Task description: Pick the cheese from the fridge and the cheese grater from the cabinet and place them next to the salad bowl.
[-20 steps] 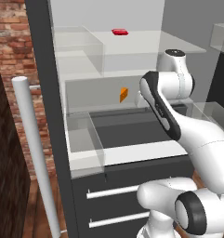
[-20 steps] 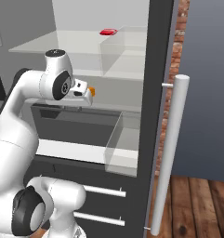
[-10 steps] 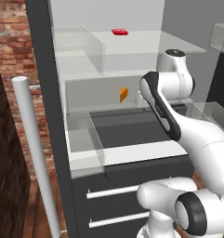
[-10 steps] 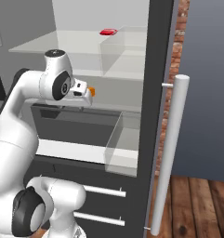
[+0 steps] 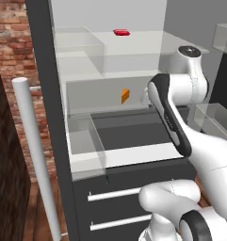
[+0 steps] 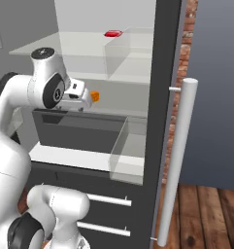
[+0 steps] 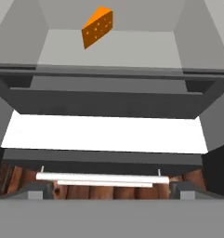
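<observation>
The cheese (image 5: 125, 96) (image 6: 94, 96) (image 7: 98, 27) is a small orange wedge on a middle shelf of the open fridge (image 5: 39, 52) (image 6: 164, 73). In the right base view my gripper (image 6: 85, 95) sits at shelf height just left of the wedge, close to it but not around it. The hand view has my gripper (image 7: 111, 190) open, its fingertips (image 7: 38, 189) far apart with nothing between them, and the cheese lies beyond them at the top of that view. The cheese grater, the cabinet and the salad bowl are out of view.
A flat red item (image 5: 121, 32) (image 6: 112, 33) lies on the upper glass shelf. A clear bin (image 5: 86, 141) (image 6: 130, 146) juts out at the front of the lower shelf. The long pale door handle (image 5: 37, 155) (image 6: 179, 160) stands beside the opening, with grey drawers (image 5: 119, 207) (image 6: 108, 214) below.
</observation>
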Robot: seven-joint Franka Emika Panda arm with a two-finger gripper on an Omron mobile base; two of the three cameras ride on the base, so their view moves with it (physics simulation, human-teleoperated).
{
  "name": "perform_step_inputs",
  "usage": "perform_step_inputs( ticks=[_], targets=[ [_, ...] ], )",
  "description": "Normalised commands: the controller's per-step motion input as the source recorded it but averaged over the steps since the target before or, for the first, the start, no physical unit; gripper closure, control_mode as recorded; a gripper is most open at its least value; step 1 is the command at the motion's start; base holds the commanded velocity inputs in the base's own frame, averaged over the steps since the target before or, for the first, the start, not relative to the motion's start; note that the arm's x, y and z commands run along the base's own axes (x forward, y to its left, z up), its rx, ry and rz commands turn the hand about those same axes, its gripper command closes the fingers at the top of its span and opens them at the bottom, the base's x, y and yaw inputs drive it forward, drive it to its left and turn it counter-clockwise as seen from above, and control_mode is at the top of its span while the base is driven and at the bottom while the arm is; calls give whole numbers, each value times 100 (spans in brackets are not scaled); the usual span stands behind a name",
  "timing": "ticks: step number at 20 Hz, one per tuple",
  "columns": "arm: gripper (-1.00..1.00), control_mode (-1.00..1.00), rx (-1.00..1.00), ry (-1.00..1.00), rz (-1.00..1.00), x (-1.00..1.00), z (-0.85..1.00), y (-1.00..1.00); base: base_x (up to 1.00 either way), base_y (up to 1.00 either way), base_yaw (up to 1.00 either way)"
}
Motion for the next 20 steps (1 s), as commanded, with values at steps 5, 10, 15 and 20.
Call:
perform_step_inputs(
  ticks=[5, 10, 15, 20],
  targets=[
    [-100, -100, 0, -19, 0, -43, 70, -1, 0, 0, 0],
    [-100, -100, 0, -13, 0, -19, 76, -3, 0, 0, 0],
    [-100, -100, -7, 0, 0, 37, -28, 3, 0, 0, 0],
    [-100, -100, -2, -1, 0, 68, -19, 4, 0, 0, 0]
  ],
)
